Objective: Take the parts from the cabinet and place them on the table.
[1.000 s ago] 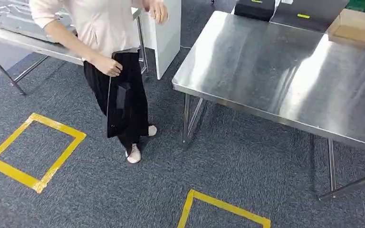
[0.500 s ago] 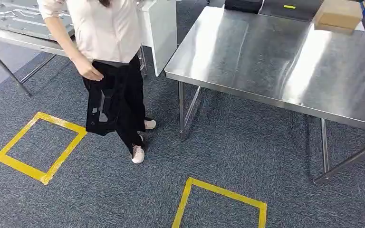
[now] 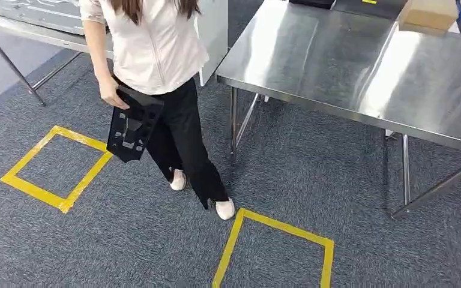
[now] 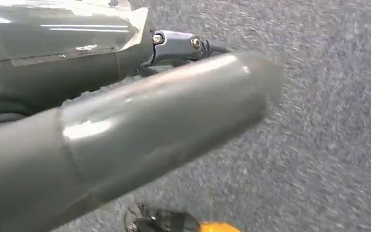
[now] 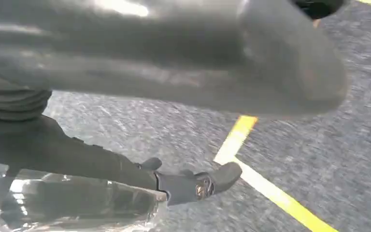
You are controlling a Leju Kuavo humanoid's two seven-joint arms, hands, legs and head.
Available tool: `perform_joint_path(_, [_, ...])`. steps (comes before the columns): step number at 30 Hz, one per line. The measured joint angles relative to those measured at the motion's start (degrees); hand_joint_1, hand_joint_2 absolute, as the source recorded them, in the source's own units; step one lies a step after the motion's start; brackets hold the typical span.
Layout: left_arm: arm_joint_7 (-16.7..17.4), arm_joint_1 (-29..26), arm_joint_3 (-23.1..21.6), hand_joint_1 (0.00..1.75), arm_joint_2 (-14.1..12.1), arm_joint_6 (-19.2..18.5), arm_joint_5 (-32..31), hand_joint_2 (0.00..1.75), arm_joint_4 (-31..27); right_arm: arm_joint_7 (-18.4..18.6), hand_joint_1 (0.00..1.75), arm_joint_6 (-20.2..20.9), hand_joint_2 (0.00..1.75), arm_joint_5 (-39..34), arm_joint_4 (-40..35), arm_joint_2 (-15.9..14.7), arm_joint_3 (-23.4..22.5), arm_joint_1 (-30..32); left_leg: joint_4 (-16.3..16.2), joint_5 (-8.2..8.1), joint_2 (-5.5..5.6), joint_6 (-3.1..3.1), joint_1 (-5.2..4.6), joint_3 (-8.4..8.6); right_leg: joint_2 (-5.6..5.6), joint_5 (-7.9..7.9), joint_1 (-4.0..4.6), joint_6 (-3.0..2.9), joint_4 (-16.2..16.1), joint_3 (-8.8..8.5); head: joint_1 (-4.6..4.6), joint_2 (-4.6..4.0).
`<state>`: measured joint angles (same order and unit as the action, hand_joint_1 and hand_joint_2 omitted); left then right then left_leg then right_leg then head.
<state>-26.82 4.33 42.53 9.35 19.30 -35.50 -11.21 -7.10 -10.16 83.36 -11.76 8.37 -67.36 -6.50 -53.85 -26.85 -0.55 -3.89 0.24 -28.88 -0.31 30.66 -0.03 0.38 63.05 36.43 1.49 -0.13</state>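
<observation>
- Currently a person (image 3: pixel 156 54) left of the steel counter (image 3: pixel 348 66) holds a flat black part (image 3: pixel 133 124) with cut-outs.
- Left robot hand (image 4: pixel 125 125) and right robot hand (image 5: pixel 174 63) grip: cannot tell.

The left robot hand (image 4: pixel 125 121) has a thick glossy grey thumb and a silver bracket with two screws; the right robot hand (image 5: pixel 174 63) shows grey ribbing.

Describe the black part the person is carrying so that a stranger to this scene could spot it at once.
Start at the big steel table on the right of the head view, then go left to the person walking across the grey carpet. The black part hangs from the person's hand at hip height: a flat, dark panel with cut-out openings, above the yellow taped square.
</observation>
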Motion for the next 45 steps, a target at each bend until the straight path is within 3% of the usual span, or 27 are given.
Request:
perform_joint_path(2, [0.0,0.0,0.0,0.00,0.0,0.0,0.0,0.00,0.0,0.0,0.00,0.0,0.00,0.0,0.0,0.0,0.0,0.0,-0.1,1.51,-0.15,0.19,0.02,-1.93,0.06,4.29,-0.46,0.22,8.5,2.01,0.07,0.00])
perform_joint_path(4, [0.0,0.0,0.0,0.00,0.1,0.0,0.0,0.00,0.0,0.0,0.00,0.0,0.00,0.0,0.0,-0.1,0.0,0.0,-0.2,2.89,-0.34,0.61,0.24,-3.80,0.06,2.81,-1.01,1.95,12.0,1.45,0.09,0.00])
perform_joint_path(5, [0.0,0.0,0.0,0.00,0.2,0.0,0.0,0.00,0.0,0.0,0.00,0.0,0.00,0.0,0.0,-0.2,0.0,0.0,-0.4,3.77,-0.42,1.06,0.49,-4.71,0.06,0.01,-1.46,3.50,9.9,-0.97,-0.02,0.00])
perform_joint_path(7, [0.0,0.0,0.0,0.00,0.1,0.0,0.0,0.00,0.0,0.0,0.00,-0.1,0.00,0.1,0.0,-0.2,0.0,-0.1,-1.3,4.94,-0.38,2.11,0.90,-6.74,0.06,-1.79,-2.39,4.71,0.7,-7.96,-0.04,0.00])
perform_joint_path(8, [0.0,-0.1,0.0,0.00,0.0,0.0,0.0,0.00,0.0,0.0,0.00,-0.1,0.00,0.1,0.0,0.0,0.1,-0.1,-2.1,5.16,-0.32,2.50,0.44,-7.50,0.11,-0.52,-2.52,4.62,-4.6,-12.09,-0.24,0.00])
perform_joint_path(9, [0.0,-0.1,0.0,0.00,0.1,0.0,0.0,0.00,0.0,0.0,0.00,-0.2,0.00,0.2,0.0,-0.2,0.1,-0.1,-2.8,5.51,-0.35,2.84,0.55,-8.02,0.62,1.27,-1.68,4.27,-8.8,-14.02,-0.24,0.00])
perform_joint_path(10, [0.0,-0.1,0.0,0.00,0.0,0.0,0.0,0.00,0.0,0.0,0.00,-0.2,0.00,0.4,0.0,0.0,0.1,-0.1,-3.1,6.30,-0.33,3.16,0.28,-8.52,0.76,1.86,-2.02,3.46,-9.0,-13.18,-0.06,0.00])
perform_joint_path(12, [0.0,-0.2,0.0,0.00,-0.2,0.0,0.0,0.00,0.0,0.0,0.00,-0.2,0.00,0.5,0.0,0.1,0.1,0.1,-3.2,6.94,-0.20,3.17,0.58,-8.83,0.69,1.67,-2.41,3.19,-8.1,-12.62,-0.02,0.00])
perform_joint_path(14, [0.1,-0.3,0.0,0.00,-0.3,0.0,0.0,0.00,0.1,0.1,0.00,-0.2,0.00,0.5,0.0,0.1,0.1,0.3,-5.4,3.04,-0.11,3.59,1.01,-9.61,0.19,0.89,-2.53,1.85,-7.8,-11.83,0.07,0.00])
perform_joint_path(15, [0.1,-0.4,0.0,0.00,-0.2,0.0,0.0,0.00,0.1,0.1,0.00,-0.2,0.00,0.5,0.0,0.1,0.1,0.3,-10.4,-1.96,-0.01,3.77,0.94,-11.00,0.03,0.18,-2.19,0.74,-7.8,-11.05,0.00,0.00])
perform_joint_path(16, [0.1,-0.4,0.0,0.00,-0.2,0.0,0.0,0.00,0.1,0.1,0.00,-0.2,0.00,0.5,0.0,0.1,0.1,0.2,-15.0,-4.98,0.08,3.86,0.95,-12.21,-0.06,-0.38,-1.95,0.24,-7.7,-10.39,0.18,0.00])
perform_joint_path(18, [0.1,-0.4,0.0,0.00,-0.2,0.0,0.0,0.00,0.1,0.1,0.00,-0.2,0.00,0.4,0.0,0.0,0.1,0.2,-23.2,-7.69,0.08,3.74,0.94,-13.52,-0.29,-1.68,-1.33,-0.08,-7.7,-9.07,0.15,0.00])
perform_joint_path(20, [0.1,-0.4,0.0,0.00,-0.2,-0.1,-0.2,0.00,0.1,0.1,0.00,-0.2,0.00,0.3,0.0,0.0,0.1,0.2,-21.4,-4.51,0.09,3.18,0.93,-10.52,-0.26,-2.79,-1.03,0.02,-7.5,-7.63,0.17,0.00])
perform_joint_path(22, [0.0,-0.3,0.0,0.00,-0.2,-0.1,-0.2,0.00,0.1,0.0,0.00,-0.2,0.00,0.2,0.0,0.0,0.1,0.2,-11.9,-1.85,0.29,2.29,0.84,-3.35,-0.08,-3.45,-0.90,0.42,-7.3,-6.83,0.22,0.00])
perform_joint_path(24, [0.0,-0.2,0.0,0.00,-0.3,-0.1,-0.2,0.00,0.1,0.0,0.00,-0.2,0.00,0.2,0.0,0.0,0.1,0.1,-4.3,-2.09,0.83,1.70,0.45,1.56,-0.10,-3.96,-0.42,0.93,-6.7,-6.13,0.09,0.00])
perform_joint_path(27, [-0.2,-0.2,0.0,0.00,-0.2,-0.1,0.1,0.00,0.1,0.0,0.00,-0.2,0.00,0.2,0.0,0.0,0.1,0.0,-3.8,-1.85,0.80,1.47,-0.10,0.87,-0.15,-5.25,-0.85,2.46,-6.8,-5.22,0.22,0.00])
perform_joint_path(28, [-0.2,-0.2,0.1,0.00,0.0,-0.1,0.2,0.00,0.1,0.0,0.00,-0.2,0.00,0.2,0.0,-0.1,0.1,0.2,-1.4,-1.65,0.55,1.20,0.70,0.77,-0.17,-4.89,-0.28,2.77,-6.0,-4.42,0.00,0.00])
perform_joint_path(31, [-0.2,0.1,0.2,0.00,-0.1,-0.1,0.3,0.00,0.1,0.0,0.00,-0.2,0.00,0.3,0.0,-0.2,0.1,0.1,-1.8,0.37,0.33,0.25,-0.05,-1.67,0.13,2.92,-0.61,1.35,2.5,-0.62,-0.42,0.00])
perform_joint_path(33, [-0.2,0.1,0.3,0.00,0.0,-0.1,0.3,0.00,0.1,0.0,0.00,-0.2,0.00,0.5,0.0,-0.2,0.1,0.1,-1.9,1.70,0.05,0.08,-0.38,-3.36,0.16,5.76,-0.76,1.60,9.6,0.66,-0.44,0.00])
perform_joint_path(35, [-0.2,0.1,0.3,0.00,0.0,-0.1,0.5,0.00,0.1,0.0,0.00,-0.2,0.00,0.5,0.0,-0.2,0.2,0.1,-2.3,3.02,-0.08,0.22,-0.46,-5.34,0.16,3.01,-0.74,2.96,9.3,-1.56,-0.50,0.00])
perform_joint_path(37, [-0.2,0.1,0.4,0.00,0.0,-0.1,0.5,0.00,0.1,0.0,0.00,-0.2,0.00,0.5,0.0,-0.3,0.2,0.1,-2.9,4.32,-0.09,0.59,-0.46,-7.43,0.14,-0.63,-0.74,4.08,1.1,-7.71,-0.52,0.00])
perform_joint_path(39, [-0.2,0.1,0.4,0.00,0.1,-0.1,0.6,0.00,0.1,0.0,0.00,-0.2,0.00,0.6,0.0,-0.5,0.2,-0.3,-3.4,5.22,-0.03,1.27,-0.71,-8.46,0.17,2.02,-0.11,2.57,-9.6,-14.76,-0.55,0.00])
perform_joint_path(41, [-0.6,0.1,0.4,0.00,0.1,-0.1,0.6,0.00,0.1,0.0,0.00,-0.3,0.00,0.6,0.0,-0.5,0.2,-0.2,-3.1,6.21,-0.16,1.94,-0.59,-8.26,0.29,1.74,0.28,1.33,-9.2,-13.14,-0.40,-0.02])
perform_joint_path(42, [-0.8,0.1,0.4,0.00,0.2,-0.1,0.6,0.00,0.1,0.0,0.00,-0.3,1.75,0.7,0.0,-0.6,0.2,-0.2,-3.0,6.67,-0.15,2.28,-0.52,-8.27,0.28,1.44,0.42,0.84,-9.0,-12.95,-0.26,-0.02])
perform_joint_path(43, [-1.0,0.0,0.4,0.00,0.2,-0.1,0.6,0.00,0.1,0.0,0.00,-0.3,1.75,0.8,0.0,-0.6,0.2,-0.1,-3.0,6.96,-0.15,2.68,-0.48,-8.44,0.20,0.68,-0.49,0.07,-9.3,-12.79,-0.11,-0.02])
perform_joint_path(44, [-1.1,-0.1,0.4,0.00,0.1,-0.1,0.6,0.00,0.1,0.0,0.00,-0.4,1.75,1.0,0.0,-0.5,0.3,-0.1,-4.1,5.17,0.20,2.93,-0.08,-9.11,-0.12,0.13,-0.77,-0.33,-9.2,-12.29,-0.13,-0.02])
perform_joint_path(45, [-1.2,-0.2,0.4,0.00,0.1,-0.1,0.5,0.00,0.1,0.2,0.00,-0.5,1.75,1.1,0.0,-0.5,0.4,-0.1,-6.7,1.27,0.18,3.21,0.09,-9.87,-0.14,-0.47,-0.77,-1.23,-9.2,-11.80,0.15,-0.02])
